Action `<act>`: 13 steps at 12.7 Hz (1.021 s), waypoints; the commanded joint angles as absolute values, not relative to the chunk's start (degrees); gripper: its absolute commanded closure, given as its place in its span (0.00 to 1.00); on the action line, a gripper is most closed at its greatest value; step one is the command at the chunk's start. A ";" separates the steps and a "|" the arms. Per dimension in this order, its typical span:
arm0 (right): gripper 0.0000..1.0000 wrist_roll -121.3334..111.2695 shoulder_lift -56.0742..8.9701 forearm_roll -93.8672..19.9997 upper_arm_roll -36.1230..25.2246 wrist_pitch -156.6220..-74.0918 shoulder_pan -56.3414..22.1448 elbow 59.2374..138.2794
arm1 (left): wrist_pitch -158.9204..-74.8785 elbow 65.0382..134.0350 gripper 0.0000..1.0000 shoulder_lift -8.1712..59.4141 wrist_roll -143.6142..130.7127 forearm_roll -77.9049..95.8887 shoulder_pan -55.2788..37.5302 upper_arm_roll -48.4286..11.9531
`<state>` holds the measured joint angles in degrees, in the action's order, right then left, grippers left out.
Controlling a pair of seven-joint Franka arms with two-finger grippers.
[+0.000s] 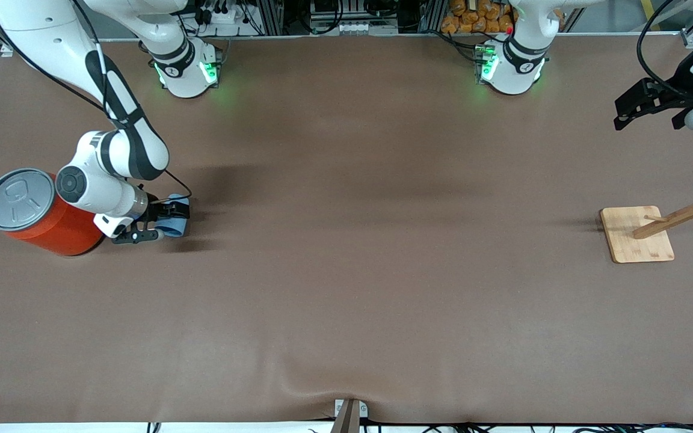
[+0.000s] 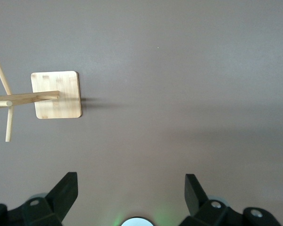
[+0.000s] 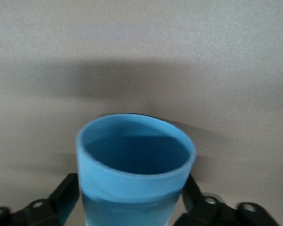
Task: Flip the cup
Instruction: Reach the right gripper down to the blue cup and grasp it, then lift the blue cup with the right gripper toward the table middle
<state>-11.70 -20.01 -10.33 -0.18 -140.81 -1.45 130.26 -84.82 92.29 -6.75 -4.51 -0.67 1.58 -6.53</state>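
The right gripper point(image 1: 155, 224) is closing on the small light-blue tapered plastic cup point(image 1: 175, 222) low beside the big orange can point(image 1: 46, 219); next comes lifting and turning it. The left gripper point(image 1: 650, 111) waits, jaws spread.

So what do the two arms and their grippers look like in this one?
Both arms are glossy white with black joint bands. Each base carries a black ring and glows green. The right arm has a thin black cable along it; its right gripper is black with a white mount. The left gripper is black too, with angular wedge-shaped fingers.
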 commanded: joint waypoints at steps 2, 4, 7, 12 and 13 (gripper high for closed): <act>0.99 -11.95 -18.72 -11.34 0.61 -136.19 -1.76 128.00 | -84.46 91.93 0.00 -6.59 -5.10 -0.88 1.76 -6.94; 1.00 -12.04 -18.63 -11.34 0.62 -121.71 -1.67 119.83 | -84.46 91.93 0.00 -6.50 -5.10 -0.88 1.76 -6.94; 1.00 -12.13 -18.72 -11.34 5.17 -108.41 -2.20 108.68 | -84.46 91.93 0.00 -6.50 -5.10 -0.88 1.85 -6.94; 1.00 -13.01 -20.82 -9.07 14.32 -107.56 -9.19 94.68 | -84.55 91.85 0.00 -6.24 -5.01 -0.88 1.85 -6.94; 1.00 -13.62 -22.57 -4.96 14.41 -109.32 -13.67 92.05 | -84.55 91.76 0.00 -6.24 -5.10 -0.88 1.85 -6.94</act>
<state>-12.68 -18.79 -9.37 13.98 -107.76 -7.72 97.37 -84.82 92.38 -6.54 -4.51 -0.67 1.58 -6.57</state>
